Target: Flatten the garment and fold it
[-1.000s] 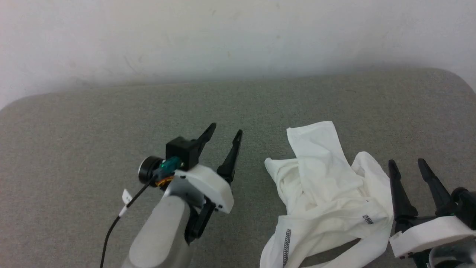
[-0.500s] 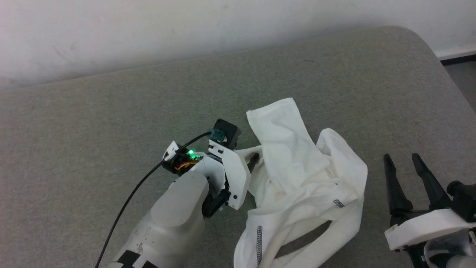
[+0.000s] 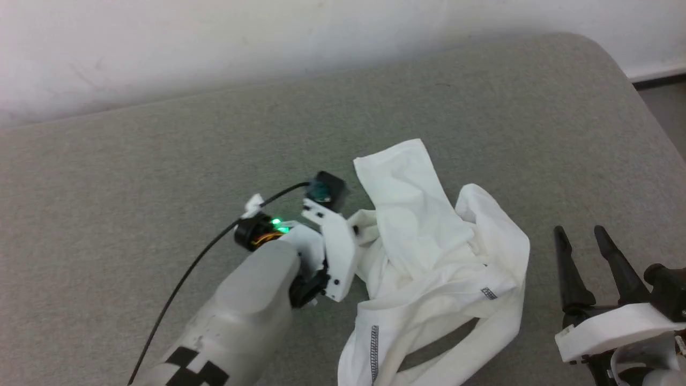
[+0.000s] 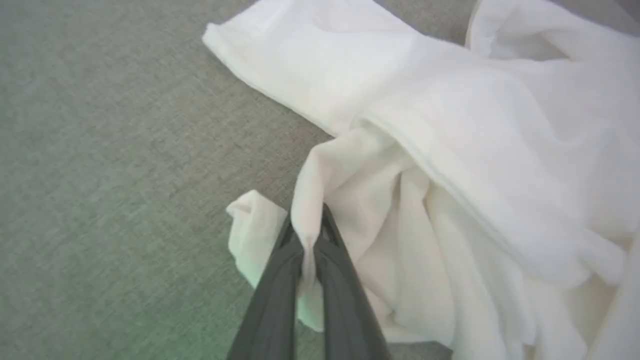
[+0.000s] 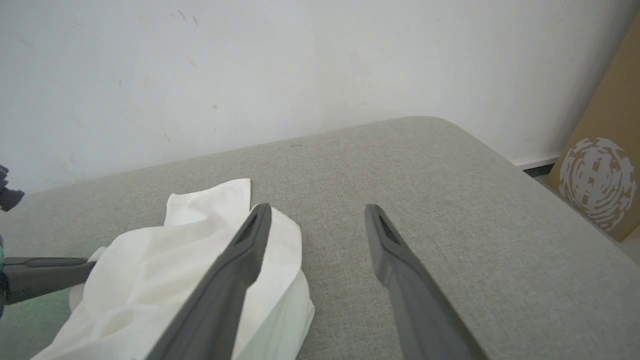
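The garment [image 3: 429, 268], a white thin shirt with dark zigzag stitching, lies crumpled right of centre on the grey cushion. My left gripper [image 4: 307, 227] is shut on a fold at the shirt's left edge, the cloth [image 4: 450, 150] pinched between the two dark fingers. In the head view that gripper's white wrist housing [image 3: 335, 252] covers its fingers beside the cloth. My right gripper [image 3: 581, 236] stands open at the lower right, just off the shirt's right edge, with nothing between its fingers [image 5: 250, 240]. The shirt [image 5: 165, 265] lies to the left of those fingers.
The grey cushioned surface [image 3: 161, 161] runs back to a white wall [image 3: 214, 43]; its right edge rounds off toward the floor [image 3: 664, 102]. A brown cardboard box [image 5: 600, 170] stands beyond that edge. A black cable [image 3: 203, 257] trails from my left wrist.
The camera turned right early on. My left gripper swung over to the shirt's left edge and shut on a fold there. The right gripper moved a little and stayed open.
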